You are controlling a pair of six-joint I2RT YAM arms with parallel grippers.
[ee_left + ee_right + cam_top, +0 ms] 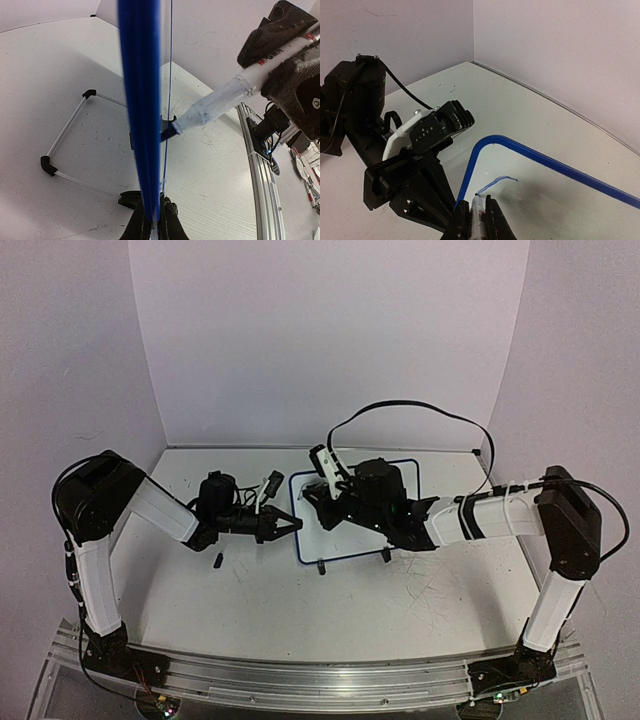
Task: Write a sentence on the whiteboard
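Two closed grippers: the left gripper [155,222] clamps the whiteboard [142,100] edge; the right gripper [479,222] holds a marker [476,206], tip seemingly on the board by a short blue stroke [499,180].

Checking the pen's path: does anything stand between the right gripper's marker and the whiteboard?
Nothing visible does. The marker in the right gripper appears to rest its tip on the whiteboard, at one end of a short blue stroke. The left gripper pinches the board's edge, off to the side.
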